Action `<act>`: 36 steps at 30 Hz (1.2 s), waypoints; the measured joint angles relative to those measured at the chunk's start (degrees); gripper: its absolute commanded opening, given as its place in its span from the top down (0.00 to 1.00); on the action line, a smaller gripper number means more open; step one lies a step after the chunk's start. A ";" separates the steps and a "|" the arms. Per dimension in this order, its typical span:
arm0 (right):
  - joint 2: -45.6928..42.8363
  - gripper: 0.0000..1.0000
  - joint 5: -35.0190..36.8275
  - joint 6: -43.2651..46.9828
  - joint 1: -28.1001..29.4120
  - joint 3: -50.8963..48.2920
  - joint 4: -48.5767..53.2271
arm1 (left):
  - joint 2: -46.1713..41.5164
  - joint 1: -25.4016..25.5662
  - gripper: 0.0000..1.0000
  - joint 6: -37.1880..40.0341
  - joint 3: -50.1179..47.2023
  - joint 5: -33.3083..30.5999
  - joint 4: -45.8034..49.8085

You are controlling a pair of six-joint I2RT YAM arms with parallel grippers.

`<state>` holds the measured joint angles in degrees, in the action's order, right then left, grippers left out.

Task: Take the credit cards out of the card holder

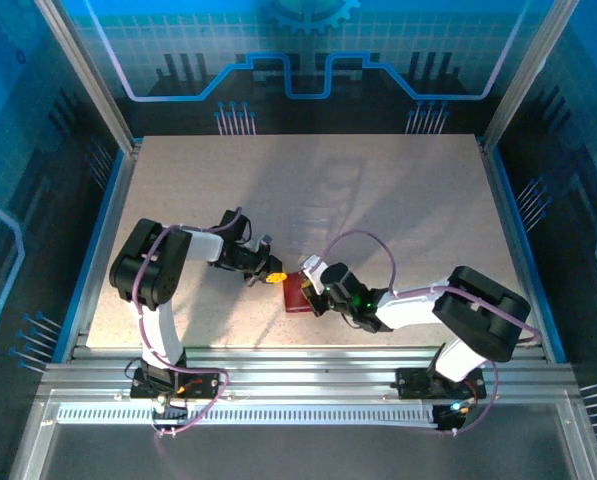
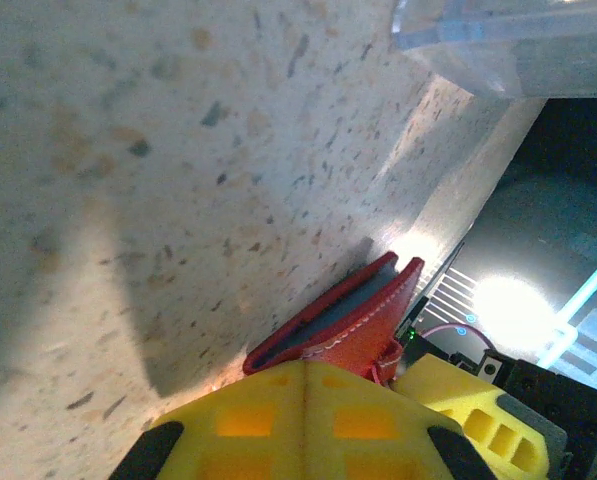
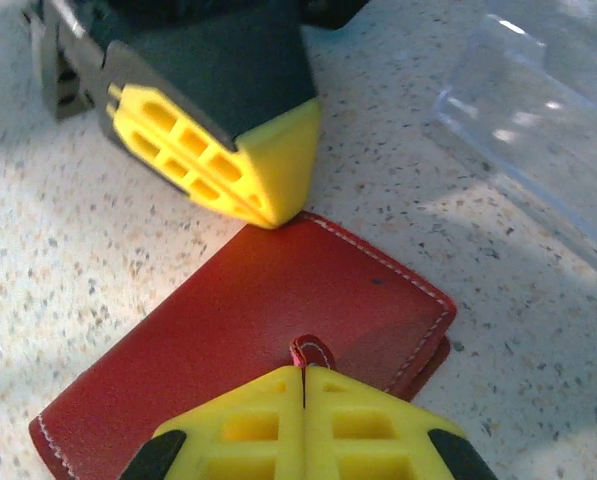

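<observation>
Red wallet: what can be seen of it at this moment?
The red wallet looks like leather with pale stitching round its edge. It lies flat and folded on the speckled table, gaping slightly over a grey-blue inside. Its small red tab looks pinched in the shut right gripper; the shut left gripper touches the opposite edge with its tip.

The red, white-stitched card holder (image 3: 278,320) is lying folded on the speckled worktop (image 3: 98,250), its flaps gaping slightly.

Red card holder (image 3: 278,320) is seen flat on the worktop (image 3: 68,250), centre frame, its tab pinched by the right claw (image 3: 304,385) at bottom. The left claw (image 3: 273,212) is touching its upper edge. A clear box (image 3: 548,150) is noted upper right.
</observation>
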<state>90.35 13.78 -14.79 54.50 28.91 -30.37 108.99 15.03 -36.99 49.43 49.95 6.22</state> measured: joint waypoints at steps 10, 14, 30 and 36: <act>2.01 0.98 11.52 -18.60 4.76 -2.62 -6.99 | -0.17 -0.24 1.00 0.09 0.00 -0.20 0.44; -0.63 0.61 12.39 -24.00 4.85 -3.30 -3.58 | -1.31 -0.13 1.00 0.04 0.00 -1.51 1.25; -16.46 0.50 -7.32 -28.61 -6.69 5.70 31.41 | -13.64 6.05 0.92 1.16 7.76 -13.79 12.90; -6.97 0.37 -10.73 -25.90 -6.23 21.42 46.25 | -19.56 4.72 0.90 0.90 3.96 -17.11 13.92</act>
<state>83.37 3.05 -40.69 48.27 50.33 15.88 89.43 19.75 -36.10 53.39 32.84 20.14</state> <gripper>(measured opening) 0.599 0.097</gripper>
